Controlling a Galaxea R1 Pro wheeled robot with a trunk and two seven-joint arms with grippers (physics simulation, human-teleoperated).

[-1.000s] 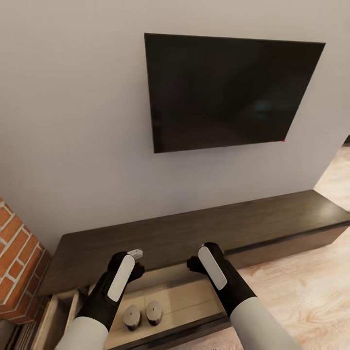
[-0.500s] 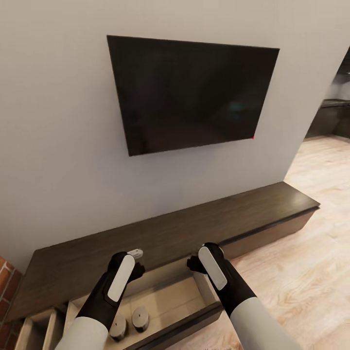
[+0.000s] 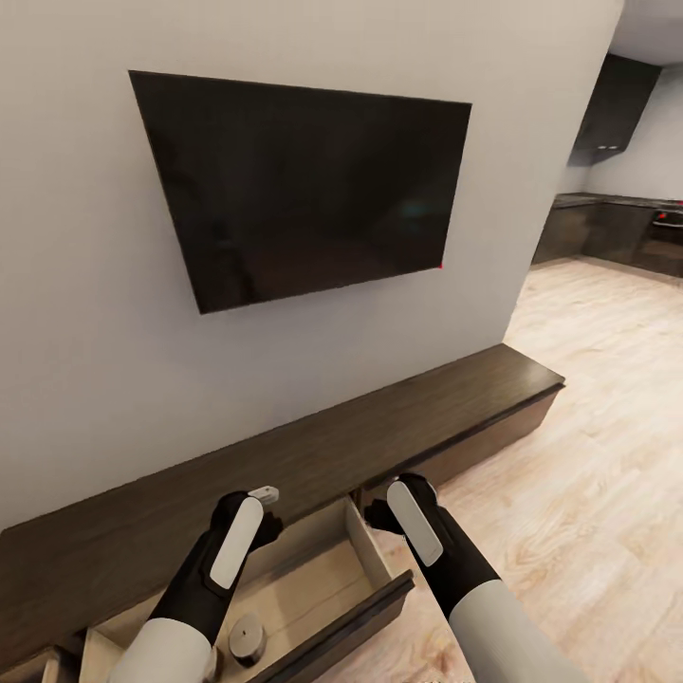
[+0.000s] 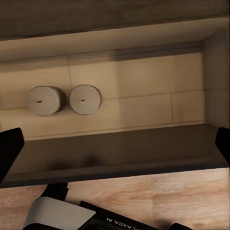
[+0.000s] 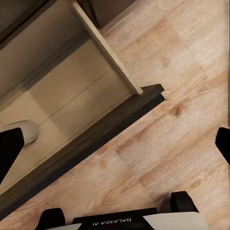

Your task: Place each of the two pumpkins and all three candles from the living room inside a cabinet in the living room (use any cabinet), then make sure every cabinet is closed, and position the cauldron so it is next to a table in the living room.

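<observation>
Landmark for all placements: the open drawer (image 3: 365, 545) pulled out of the low dark-brown cabinet (image 3: 313, 455).

1. Left gripper (image 3: 254, 512). Hovers over the drawer's back half, near the cabinet front. In the left wrist view its two dark fingertips (image 4: 9, 153) stand at opposite edges of the frame, wide apart, with nothing between them: spread and empty.

2. Candles, two. In the left wrist view a pair of stubby beige cylinders, first candle (image 4: 44, 100) and second candle (image 4: 85, 99), stand upright on the drawer floor, just beside each other, each with a wick dot on top. In the head view one candle (image 3: 246, 637) shows at the drawer's front, just beside the left forearm.

3. Drawer front (image 4: 120, 151). Dark slab between the candles and the wooden floor (image 3: 588, 455); the drawer is fully out.

4. Right gripper (image 3: 379, 512). Hangs at the drawer's right-hand side wall. The right wrist view shows its fingertips (image 5: 9, 151) far apart, holding nothing, with the drawer's corner (image 5: 148, 93) and floorboards beneath.

5. Television (image 3: 304, 185). Wall-mounted, above the cabinet.

Judgement: no pumpkin or third candle is visible here. The drawer's long axis runs parallel to the cabinet; closing it means a push on the front toward the wall. Both grippers sit behind that front, the left being nearer its middle.
</observation>
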